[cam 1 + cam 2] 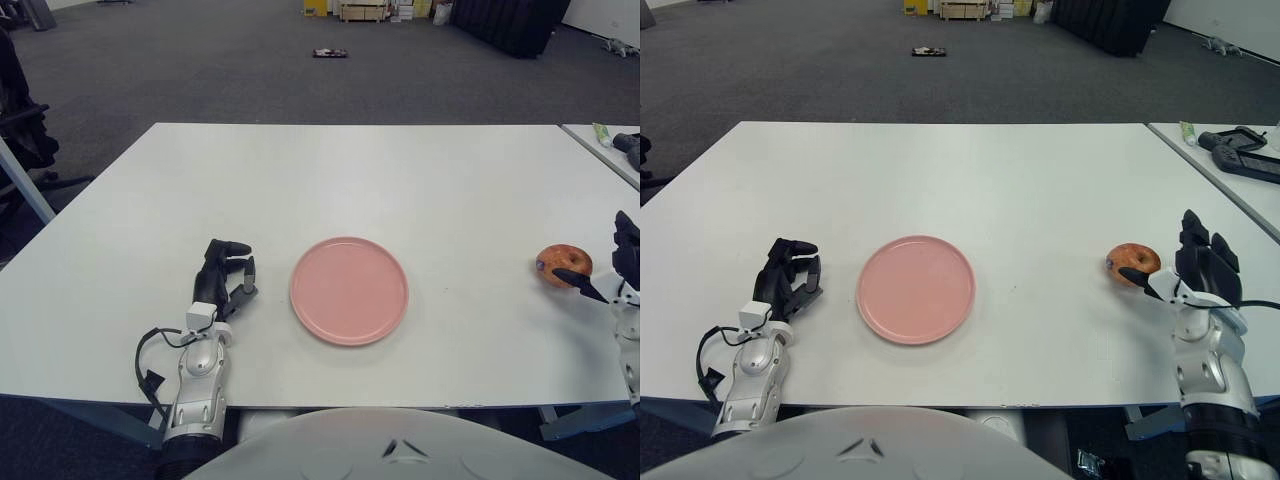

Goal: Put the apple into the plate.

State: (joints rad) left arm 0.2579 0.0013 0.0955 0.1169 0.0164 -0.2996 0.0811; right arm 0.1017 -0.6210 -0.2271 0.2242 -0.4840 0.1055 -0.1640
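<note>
The apple (1133, 263) is seen on the white worktop (1020, 190), well right of the pink plate (916, 288). The right hand (1196, 270) is spread open just beside it, holding nothing. The left hand (790, 274), loosely curled and empty, is seen left of the plate.

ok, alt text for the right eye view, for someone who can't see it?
The robot's right hand, fingers spread, reaches beside an apple near the white table's right edge, thumb at the fruit. An empty pink plate sits left of centre, apart from the apple. The left hand shows left of the plate.
</note>
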